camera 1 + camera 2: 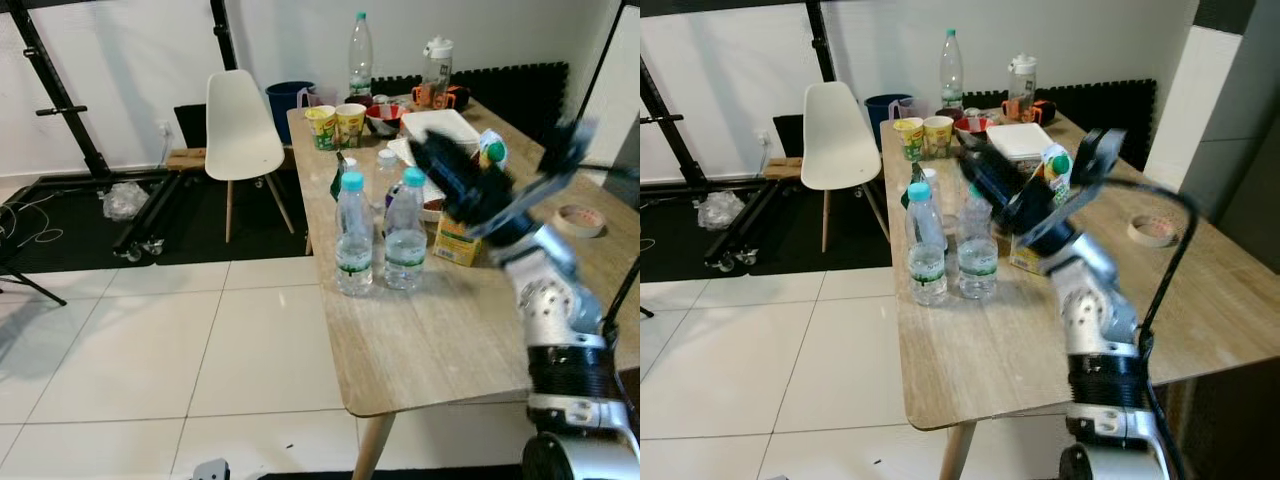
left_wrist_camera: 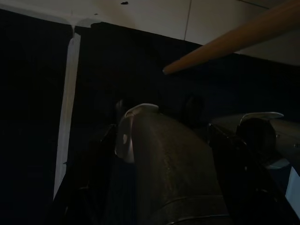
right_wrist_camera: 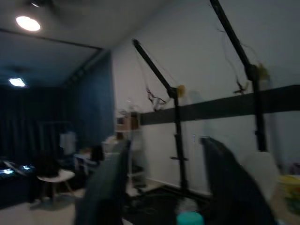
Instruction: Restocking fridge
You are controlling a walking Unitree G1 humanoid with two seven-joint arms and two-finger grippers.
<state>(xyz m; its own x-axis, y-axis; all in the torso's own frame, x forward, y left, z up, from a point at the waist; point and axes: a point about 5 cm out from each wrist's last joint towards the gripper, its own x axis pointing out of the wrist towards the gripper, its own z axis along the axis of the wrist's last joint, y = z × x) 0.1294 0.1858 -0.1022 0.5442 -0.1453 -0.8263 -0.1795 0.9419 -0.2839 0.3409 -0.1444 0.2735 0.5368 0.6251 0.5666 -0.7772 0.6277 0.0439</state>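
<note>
Right gripper (image 1: 500, 175), fingers spread and empty, above water bottles (image 1: 354, 240): about half full, heavy, smooth; grasp mid-body.

No word, number or brand can be read anywhere; the two water bottles (image 1: 354, 240) carry green-and-white labels too small and soft to make out; the yellow cups (image 1: 336, 125) and the yellow carton (image 1: 456, 245) show printing that stays illegible.
</note>
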